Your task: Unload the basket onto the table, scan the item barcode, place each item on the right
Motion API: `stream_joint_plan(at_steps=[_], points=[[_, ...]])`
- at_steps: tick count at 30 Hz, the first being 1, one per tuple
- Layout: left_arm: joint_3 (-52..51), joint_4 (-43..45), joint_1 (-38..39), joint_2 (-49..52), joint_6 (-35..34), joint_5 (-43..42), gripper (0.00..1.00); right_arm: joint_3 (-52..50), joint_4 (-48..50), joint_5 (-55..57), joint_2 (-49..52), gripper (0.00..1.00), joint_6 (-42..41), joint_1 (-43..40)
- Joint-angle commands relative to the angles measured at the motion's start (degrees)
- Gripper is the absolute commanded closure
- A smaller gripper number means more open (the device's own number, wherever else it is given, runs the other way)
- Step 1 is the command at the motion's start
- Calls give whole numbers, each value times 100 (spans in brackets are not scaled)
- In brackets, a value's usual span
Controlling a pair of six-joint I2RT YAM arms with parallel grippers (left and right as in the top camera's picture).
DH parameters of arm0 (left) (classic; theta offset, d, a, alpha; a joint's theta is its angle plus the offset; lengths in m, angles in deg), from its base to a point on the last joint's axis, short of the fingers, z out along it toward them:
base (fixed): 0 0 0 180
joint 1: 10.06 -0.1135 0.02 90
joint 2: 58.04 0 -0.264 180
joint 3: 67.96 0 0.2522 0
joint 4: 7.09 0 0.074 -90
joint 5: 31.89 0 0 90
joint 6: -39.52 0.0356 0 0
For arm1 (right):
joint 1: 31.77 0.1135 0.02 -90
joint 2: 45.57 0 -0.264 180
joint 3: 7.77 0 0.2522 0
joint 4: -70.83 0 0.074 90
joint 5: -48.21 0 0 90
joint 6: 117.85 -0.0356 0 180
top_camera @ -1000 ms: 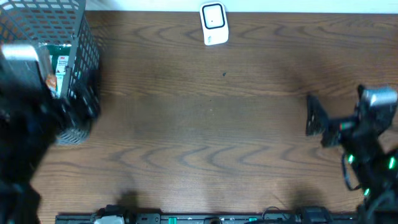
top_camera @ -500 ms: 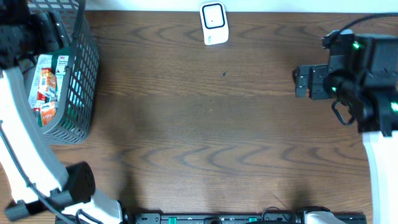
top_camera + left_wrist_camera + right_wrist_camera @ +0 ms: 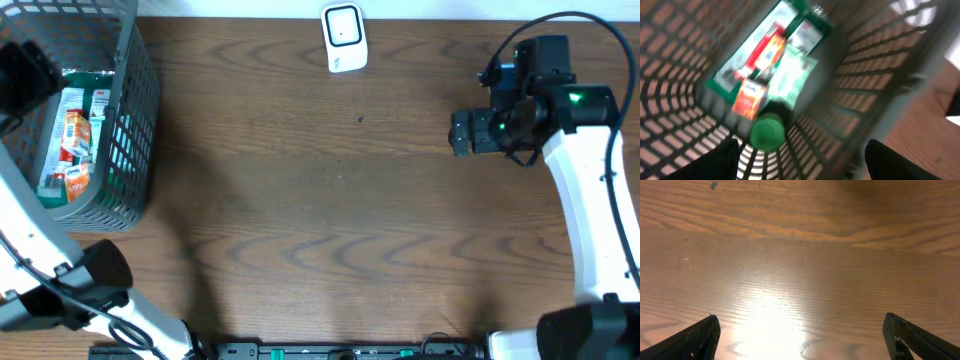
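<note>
Several packaged items [image 3: 70, 140] lie in a grey mesh basket [image 3: 125, 150] at the table's far left. The left wrist view looks down into it and shows a green-capped bottle [image 3: 766, 132], an orange box [image 3: 748, 99], a pale green packet [image 3: 790, 80] and a red-and-white pack [image 3: 765, 50]. My left gripper [image 3: 800, 165] hangs open above the basket's inside and holds nothing. A small white scanner [image 3: 343, 38] stands at the back edge. My right gripper [image 3: 462, 132] is open over bare table at the right, with its fingers [image 3: 695, 340] wide apart.
The basket's mesh walls [image 3: 880, 75] rise on all sides of the items. The brown wooden tabletop [image 3: 330, 200] stretches between the basket and the right arm. A dark rail [image 3: 330, 350] runs along the front edge.
My left arm has swung from the basket's right side to above its opening. My right arm has moved toward the back of the table and a little left. Both grippers stay open.
</note>
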Motion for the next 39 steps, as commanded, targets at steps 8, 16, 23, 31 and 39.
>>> stream_joint_plan(at_steps=[8,16,23,31,39], points=[[-382,-450,-175,535,-1069,737,19,101,0,52,487,1,85,-109],[-1152,-415,-173,535,-1904,1399,19,101,-2,52,494,1,85,-109],[-2135,184,-175,535,-2017,1399,19,101,-2,52,494,1,85,-109],[-3357,1051,-173,535,-2286,1388,19,101,-2,52,494,1,85,-109],[-4019,1488,-173,538,-2415,1231,19,101,-2,52,494,1,85,-109]])
